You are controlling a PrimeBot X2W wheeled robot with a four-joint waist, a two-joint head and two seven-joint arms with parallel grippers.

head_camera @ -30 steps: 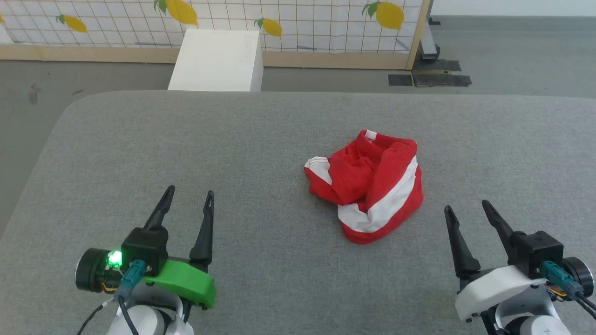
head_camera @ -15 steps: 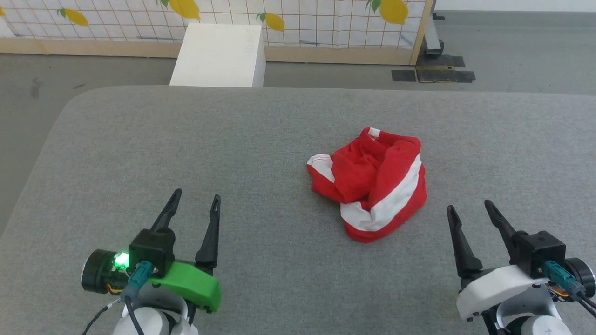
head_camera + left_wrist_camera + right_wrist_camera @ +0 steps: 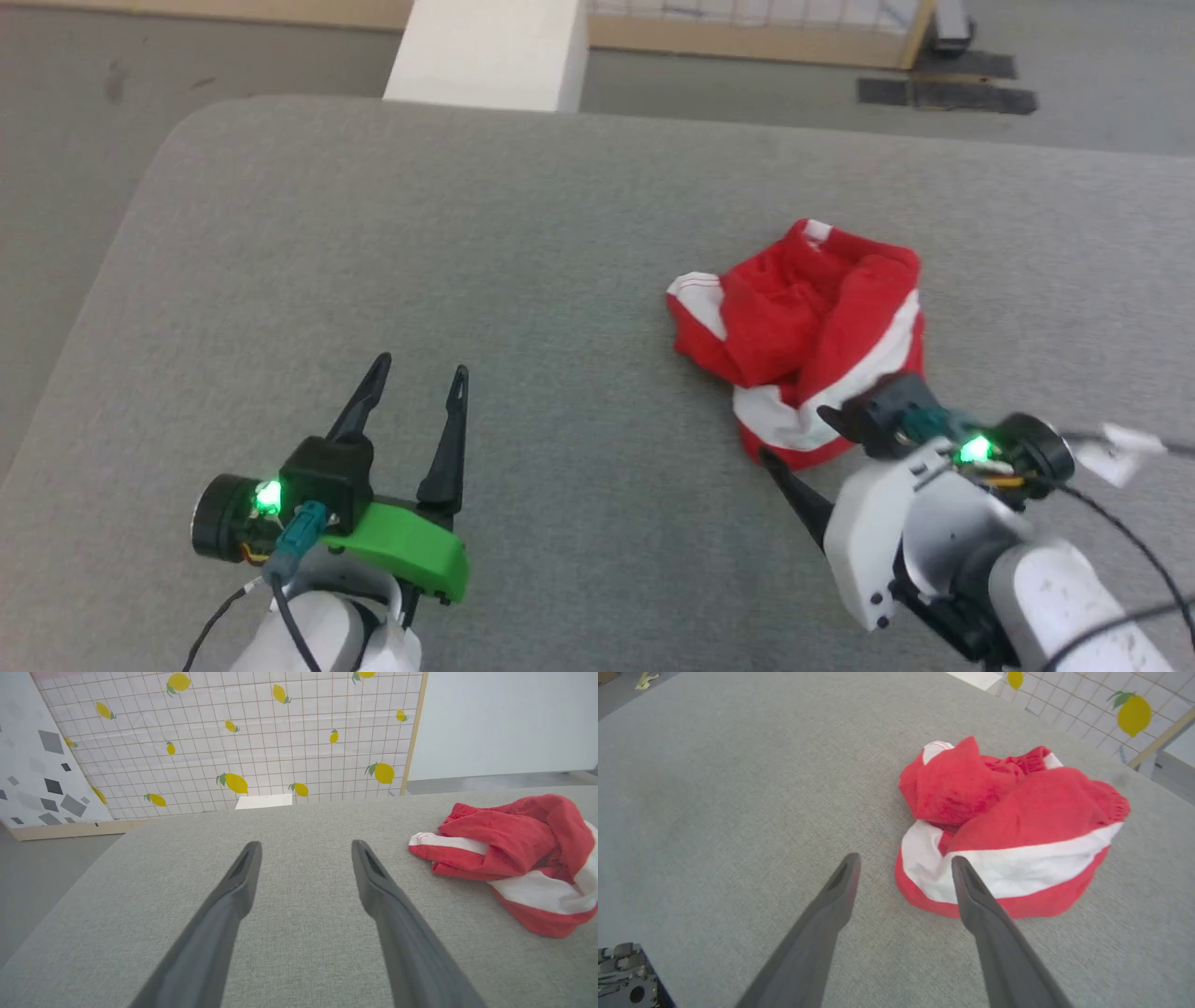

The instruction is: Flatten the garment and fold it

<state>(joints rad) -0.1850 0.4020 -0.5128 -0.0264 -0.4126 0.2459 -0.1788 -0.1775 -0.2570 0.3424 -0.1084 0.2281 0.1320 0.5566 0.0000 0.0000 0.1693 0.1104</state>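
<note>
One garment (image 3: 812, 308), bright red, white-striped, crumpled in a loose heap

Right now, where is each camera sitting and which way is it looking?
Head view: on the head, looking forward and down at the table and garment; left gripper and right gripper show.
Left wrist view: on the left wrist, looking low across the table toward the lemon screen; its two fingers show.
Right wrist view: on the right wrist, looking down at the garment; its two fingers show.
Shared: all three see the garment.
</note>
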